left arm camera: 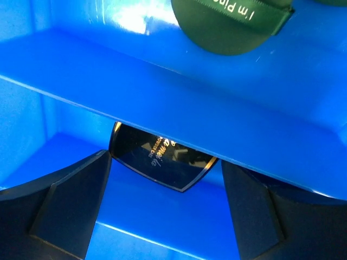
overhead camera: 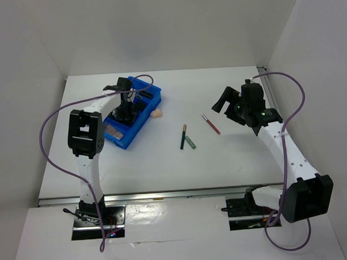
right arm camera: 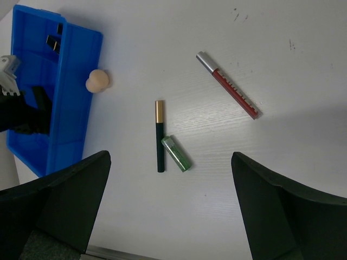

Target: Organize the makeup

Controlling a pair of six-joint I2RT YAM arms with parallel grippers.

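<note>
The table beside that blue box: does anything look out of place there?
Yes. Four pieces lie loose outside the blue tray: a beige sponge against its outer wall, a dark pencil with a short green stick angled beside it, and a red pencil farther off alone. Nothing looks spilled or broken.

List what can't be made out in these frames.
- Left wrist: square compact is half hidden under the tray divider; the dark green round item is cut by the top edge.
- Top external: blue tray contents are masked by the left arm.
- Right wrist: small dark items in the tray are too small to identify.
</note>
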